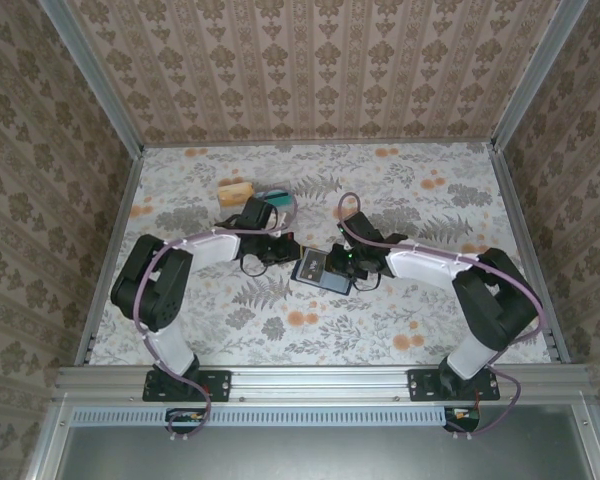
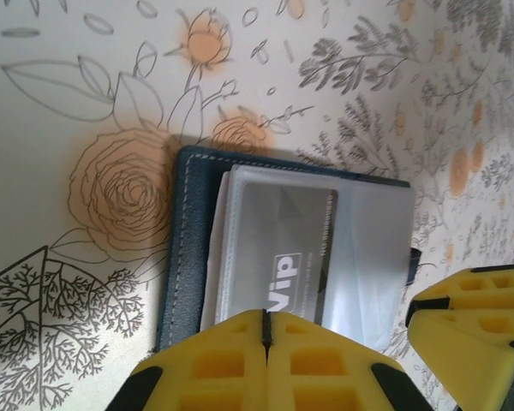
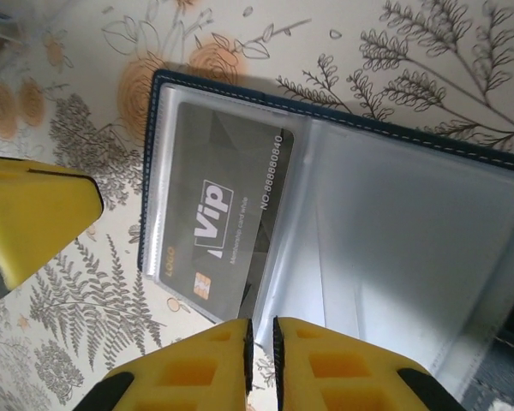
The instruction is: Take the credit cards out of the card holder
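At the centre of a floral tabletop [image 1: 430,320], a dark navy card holder [image 1: 322,272] lies open and flat, its greyish see-through pockets [image 3: 385,248] facing up, with the two arms meeting over it from either side. A grey-black card marked "Vip" [image 3: 223,214] sits inside the pocket on one half; the pocket on the other half looks pale and cloudy, and any contents cannot be made out.

The left gripper [image 2: 265,342] has its yellow fingers pressed together, with only a hairline seam between the pads, right over the near edge of the pocket that holds the Vip card. Whether anything thin is caught in that seam cannot be told.

The right gripper [image 3: 259,355] has its fingers drawn almost together, a narrow dark slit left between them, at the edge of the clear pockets near the holder's fold. Whether it pinches the plastic cannot be told.

Toward the back of the table, well apart from the holder, a tan block [image 1: 235,190] and a teal card [image 1: 277,194] lie beside each other.
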`<move>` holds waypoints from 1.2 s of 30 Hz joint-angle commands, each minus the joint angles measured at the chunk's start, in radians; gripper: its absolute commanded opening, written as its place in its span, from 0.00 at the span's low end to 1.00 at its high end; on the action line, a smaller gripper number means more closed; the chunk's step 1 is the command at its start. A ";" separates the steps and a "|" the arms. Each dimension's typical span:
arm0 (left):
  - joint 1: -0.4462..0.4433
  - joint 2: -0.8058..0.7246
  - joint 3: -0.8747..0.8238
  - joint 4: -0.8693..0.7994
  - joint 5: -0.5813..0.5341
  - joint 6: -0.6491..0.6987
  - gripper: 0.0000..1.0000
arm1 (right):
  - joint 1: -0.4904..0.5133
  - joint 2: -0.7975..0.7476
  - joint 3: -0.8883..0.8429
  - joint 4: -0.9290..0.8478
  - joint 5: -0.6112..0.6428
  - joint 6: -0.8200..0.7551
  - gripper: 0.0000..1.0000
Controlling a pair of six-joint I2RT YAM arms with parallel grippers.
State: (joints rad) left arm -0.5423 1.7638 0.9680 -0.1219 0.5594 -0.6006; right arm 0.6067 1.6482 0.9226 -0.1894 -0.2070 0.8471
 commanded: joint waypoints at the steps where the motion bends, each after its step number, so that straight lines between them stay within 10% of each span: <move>1: -0.013 0.029 -0.005 -0.018 0.000 0.030 0.00 | 0.006 0.043 0.040 0.020 -0.053 0.023 0.18; 27: -0.031 0.073 -0.062 0.013 -0.006 0.003 0.00 | -0.014 0.162 0.035 0.106 -0.122 0.073 0.21; 36: -0.031 0.067 -0.057 -0.008 -0.023 0.001 0.00 | -0.034 0.126 -0.003 0.107 -0.113 0.081 0.00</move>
State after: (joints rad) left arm -0.5636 1.8133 0.9230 -0.0982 0.5606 -0.5980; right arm 0.5812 1.7939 0.9405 -0.0841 -0.3183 0.9203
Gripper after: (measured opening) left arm 0.048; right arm 0.056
